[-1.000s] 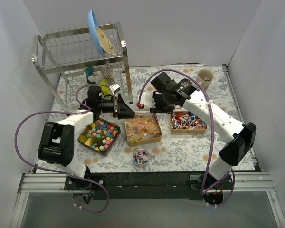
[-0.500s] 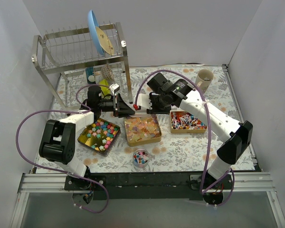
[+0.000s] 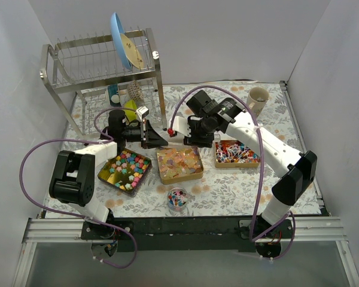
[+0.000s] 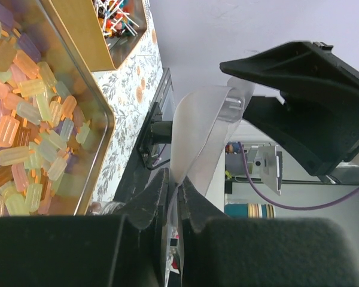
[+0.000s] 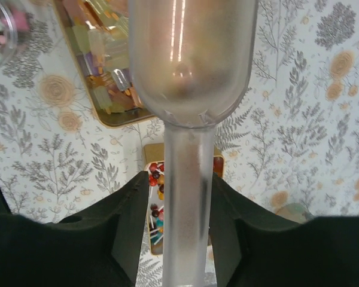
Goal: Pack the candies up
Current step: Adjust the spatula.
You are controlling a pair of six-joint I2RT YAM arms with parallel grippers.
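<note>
Three gold tins hold the candies: pastel stars [image 3: 125, 169], orange-yellow pieces [image 3: 179, 163] [image 4: 30, 113], and red-white-blue ones [image 3: 236, 153] [image 5: 155, 179]. A clear plastic scoop [image 3: 173, 141] [image 5: 188, 60] hangs empty above the middle tin, between both grippers. My left gripper [image 3: 157, 139] [image 4: 179, 182] is shut on the thin front rim of the scoop [image 4: 194, 131]. My right gripper [image 3: 188, 136] [image 5: 180, 175] straddles the scoop's handle, jaws open, with a gap showing beside one finger. A small clear jar [image 3: 178, 199] with mixed candies stands in front of the tins.
A steel dish rack [image 3: 102, 60] with a blue plate [image 3: 121, 39] stands at the back left, close behind my left arm. A beige cup [image 3: 258, 98] sits at the back right. A flowered cloth [image 3: 239, 185] covers the table.
The left jaws have closed on the scoop's rim. The right arm carried the scoop a little leftward to them, and the right jaws have loosened slightly around the handle.
</note>
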